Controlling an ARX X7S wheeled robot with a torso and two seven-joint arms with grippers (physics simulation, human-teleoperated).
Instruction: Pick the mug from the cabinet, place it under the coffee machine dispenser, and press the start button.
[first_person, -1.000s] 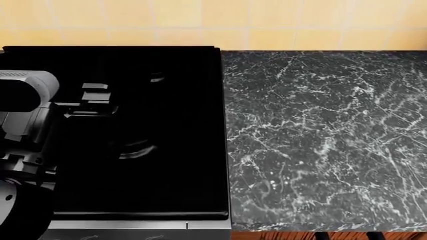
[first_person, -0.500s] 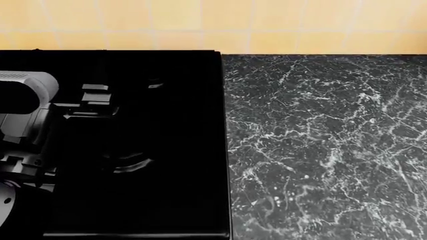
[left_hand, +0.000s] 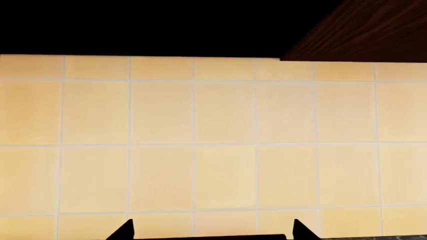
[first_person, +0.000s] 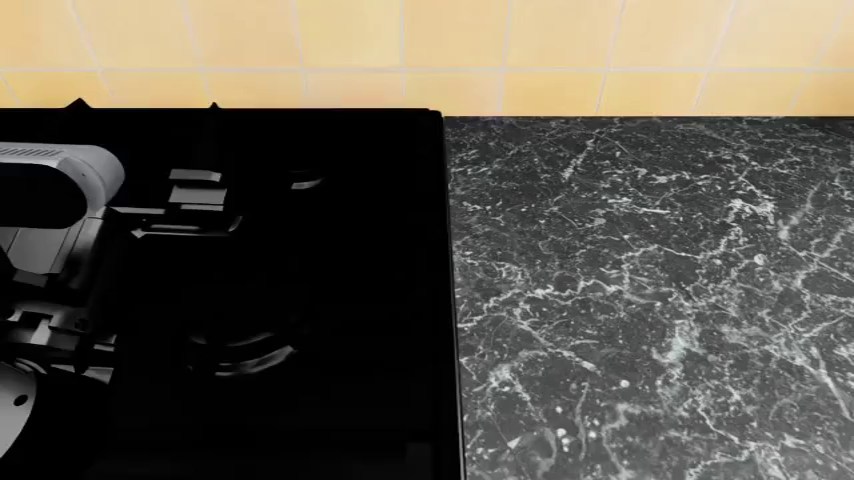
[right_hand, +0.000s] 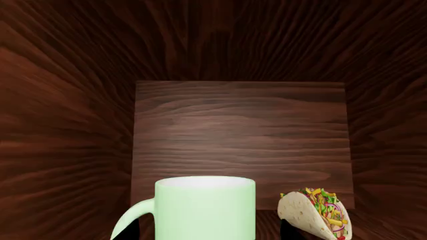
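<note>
Dark wood cabinet (right_hand: 240, 125), upright mug (right_hand: 205, 207), handle sideways, between spread right tool (right_hand: 208, 231) tips, left tool (left_hand: 212, 231) spread

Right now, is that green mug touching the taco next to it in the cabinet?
Apart. The right wrist view shows a strip of dark wooden cabinet back between the mug and the taco.

No legible text, seemingly
</note>
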